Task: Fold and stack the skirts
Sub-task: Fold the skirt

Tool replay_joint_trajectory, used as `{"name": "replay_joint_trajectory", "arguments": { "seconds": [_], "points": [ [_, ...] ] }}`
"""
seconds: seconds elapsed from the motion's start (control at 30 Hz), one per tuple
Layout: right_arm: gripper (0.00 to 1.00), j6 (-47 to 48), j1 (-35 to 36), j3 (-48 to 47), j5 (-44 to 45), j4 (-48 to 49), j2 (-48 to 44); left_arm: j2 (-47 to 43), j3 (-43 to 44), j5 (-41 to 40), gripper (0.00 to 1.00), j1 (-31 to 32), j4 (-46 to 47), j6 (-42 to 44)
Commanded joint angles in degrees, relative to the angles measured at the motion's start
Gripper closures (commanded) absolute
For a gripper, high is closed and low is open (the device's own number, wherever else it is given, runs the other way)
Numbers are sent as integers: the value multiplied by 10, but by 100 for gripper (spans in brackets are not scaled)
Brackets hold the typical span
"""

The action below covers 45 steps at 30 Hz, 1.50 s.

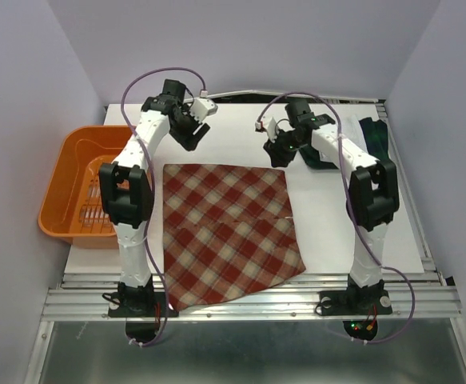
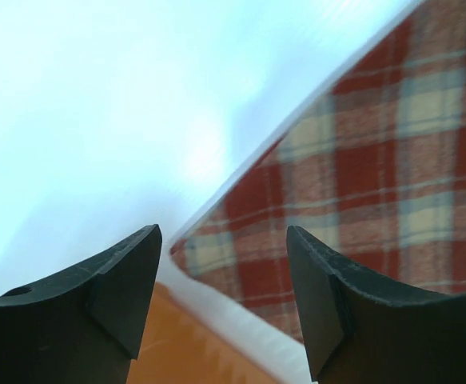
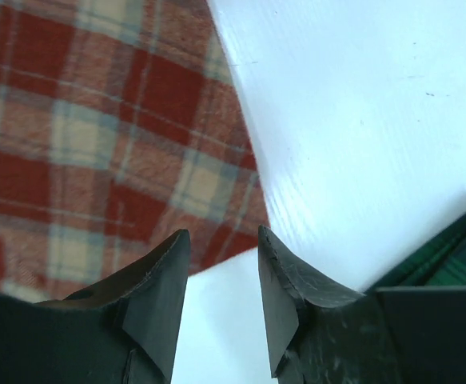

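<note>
White counter point(image 1: 240, 136): bare along the far side, room there for both arms.

Red-and-tan plaid cloth skirt point(image 1: 229, 232): spread flat mid-counter, one layer, not yet folded. Narrower edge far, wider hem near, the hem reaching the counter's near edge. Long axis roughly near-to-far, slightly skewed.

Orange plastic basket point(image 1: 57, 192): off the left edge, just beside the left arm.

Dark green-navy plaid skirt point(image 1: 374, 136): bunched at the far right, partly behind the right arm. White skirt not made out.

Left claw point(image 1: 194, 132): released, jaws wide, above the skirt's far-left corner; the wrist view shows that corner just below the gap.

Right claw point(image 1: 284, 148): released, narrower gap, the far-right corner between its tips.

Judgement: each arm nearer its own corner; pinching both and drawing them toward the hem looks likely, with little spare counter at the near edge.
</note>
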<state>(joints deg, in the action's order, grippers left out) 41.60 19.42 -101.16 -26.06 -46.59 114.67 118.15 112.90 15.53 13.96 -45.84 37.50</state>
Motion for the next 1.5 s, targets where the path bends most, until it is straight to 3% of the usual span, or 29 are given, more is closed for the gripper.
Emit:
{"name": "replay_joint_trajectory", "arguments": {
  "seconds": [0.0,0.2,0.7,1.0,1.07,1.2,1.3,1.4,1.43,1.47],
  "points": [
    [54,15,5,-50,18,60,44,22,44,-32,29,-19,-20,70],
    [51,48,0,-37,58,95,107,53,34,-75,35,-38,-28,138],
    [52,95,0,20,71,94,131,136,26,-146,43,-53,-58,166],
    [57,122,0,34,68,69,140,142,2,-144,57,-54,-69,180],
    [59,127,0,36,66,64,141,142,0,-142,67,-53,-71,181],
    [60,146,0,40,54,45,136,143,-2,-137,75,-54,-73,181],
    [68,146,0,44,56,43,137,143,-1,-132,93,-53,-72,180],
    [85,140,0,40,62,42,145,143,3,-131,100,-54,-69,175],
    [99,129,0,32,70,44,147,143,10,-130,100,-54,-67,168],
    [99,122,0,26,74,46,149,142,14,-128,100,-55,-67,167]
  ]
}}
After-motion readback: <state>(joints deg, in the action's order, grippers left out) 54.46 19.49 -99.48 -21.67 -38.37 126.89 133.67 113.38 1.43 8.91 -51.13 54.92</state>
